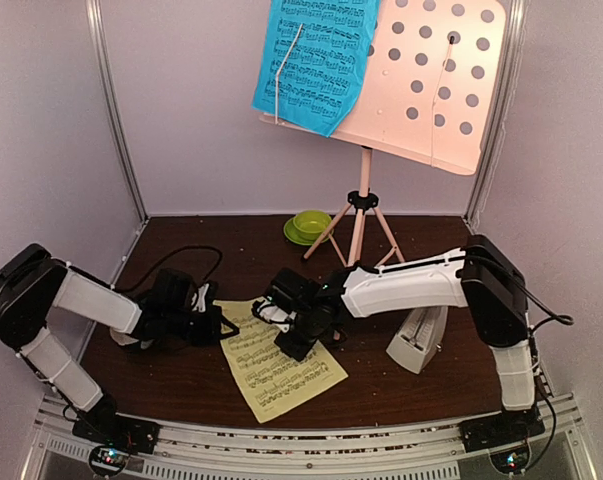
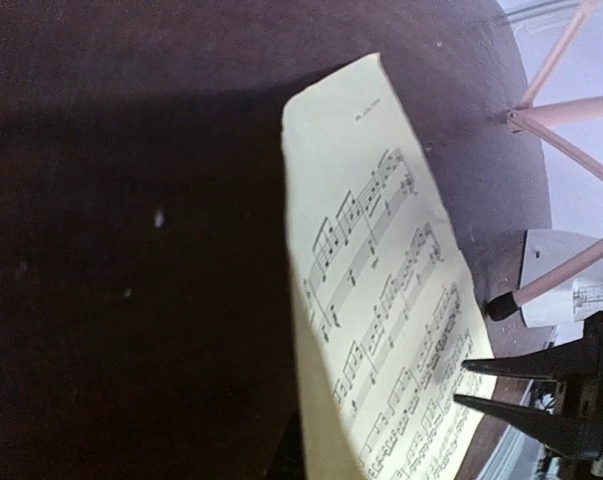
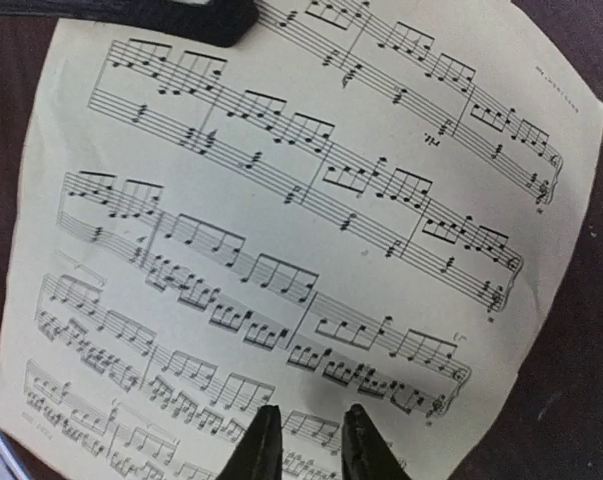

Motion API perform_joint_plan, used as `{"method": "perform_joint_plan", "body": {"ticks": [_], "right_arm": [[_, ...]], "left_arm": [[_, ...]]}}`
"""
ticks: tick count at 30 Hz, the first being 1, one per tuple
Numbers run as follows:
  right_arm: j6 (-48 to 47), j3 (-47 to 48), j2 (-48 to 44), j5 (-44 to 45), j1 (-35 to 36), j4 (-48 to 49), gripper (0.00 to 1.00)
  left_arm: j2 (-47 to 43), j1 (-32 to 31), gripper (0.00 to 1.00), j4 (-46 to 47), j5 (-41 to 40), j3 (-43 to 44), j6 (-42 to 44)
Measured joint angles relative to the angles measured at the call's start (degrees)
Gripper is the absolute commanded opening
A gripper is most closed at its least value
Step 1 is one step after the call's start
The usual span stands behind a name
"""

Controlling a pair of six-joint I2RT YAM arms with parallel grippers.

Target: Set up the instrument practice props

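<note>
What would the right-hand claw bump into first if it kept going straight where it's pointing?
Most likely the yellow music sheet lying on the table: the right gripper points down at it, with nothing visible between.

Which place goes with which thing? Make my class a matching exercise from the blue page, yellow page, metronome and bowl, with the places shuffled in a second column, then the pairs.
Things
1. blue page
2. yellow page
3. metronome
4. bowl

Places
A. flat on the table, at the front
B. up on the stand
C. at the back, by the stand's legs
D. upright on the table, beside the right arm

Pairs: 1-B, 2-A, 3-D, 4-C
</note>
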Motion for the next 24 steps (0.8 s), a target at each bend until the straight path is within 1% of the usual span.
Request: {"method": "perform_joint_plan", "body": {"ticks": [2, 4, 6, 8, 11, 14, 18, 24], "right_arm": [[0.1, -0.7, -2.8, -0.7, 0.0, 0.3, 0.40], [-0.2, -1.4, -7.9, -1.3, 0.0, 1.0, 0.56], [-0.9, -3.5, -15.3, -1.8, 0.0, 3.0, 0.70], [-1.6, -5.7, -23.9, -2.6, -0.1, 5.2, 0.78], [-2.9, -6.6, -34.9, -3.8, -0.1, 6.8, 0.83], [-4.4, -5.5, -40.7, -5.2, -0.1, 6.1, 0.87], [-6.6, -4.0, -43.0, -6.3, -0.1, 1.7, 0.91], [-10.6, -0.2, -43.5, -6.3, 0.4, -8.2, 0.91]], "left_arm": [[-2.6, 0.0, 0.00, -6.5, -0.5, 3.7, 4.3], [-5.9, 0.0, 0.00, -12.1, -0.6, 8.2, 8.8], [-10.2, 0.0, 0.00, -16.0, -0.4, 12.1, 13.4], [-14.8, 0.0, 0.00, -19.3, 0.1, 14.6, 17.7], [-21.0, -0.2, 0.00, -25.0, 1.6, 17.4, 23.6], [-25.9, -0.8, 0.00, -31.8, 3.8, 20.2, 29.3], [-30.4, -2.3, 0.00, -40.3, 6.7, 24.2, 35.1], [-33.9, -6.3, 0.00, -48.3, 10.7, 30.6, 39.7]]}}
